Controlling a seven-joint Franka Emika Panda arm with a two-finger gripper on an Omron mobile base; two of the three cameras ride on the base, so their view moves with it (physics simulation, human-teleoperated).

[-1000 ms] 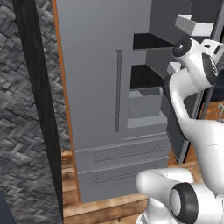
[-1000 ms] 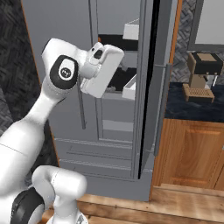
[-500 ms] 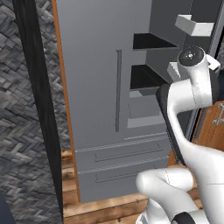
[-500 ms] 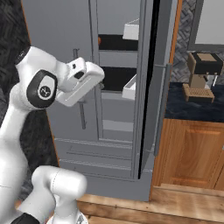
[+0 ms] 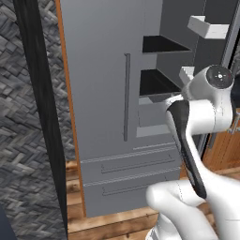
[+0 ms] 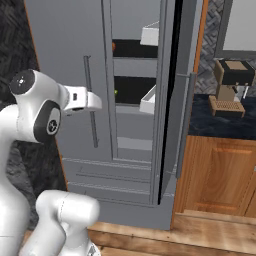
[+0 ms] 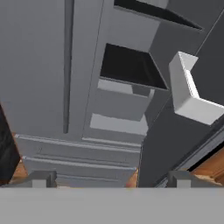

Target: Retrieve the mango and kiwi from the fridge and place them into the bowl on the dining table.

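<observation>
The gripper [image 7: 109, 178] is spread wide and holds nothing — its two small dark finger tips [image 7: 41, 178] stand far apart at the bottom of the hand view. It points at the open right side of the fridge [image 5: 103, 93], in front of it and not touching.

The left door of the fridge is shut, with its long thin bar handle [image 5: 125, 96] upright. The right door [image 6: 172, 100] is swung open and carries white door shelves [image 6: 150, 34]. Inside are dark compartments one above the other. In the right base view a small orange thing [image 6: 114, 46] shows at the left edge of the upper compartment, and a tiny green spot [image 6: 116, 92] in the lower one — both too small to name surely.

Two grey drawers [image 5: 129, 176] lie below the doors. To the right, a coffee machine [image 6: 230, 87] stands on a dark counter [image 6: 220, 125] over a wooden cabinet [image 6: 215, 175].
</observation>
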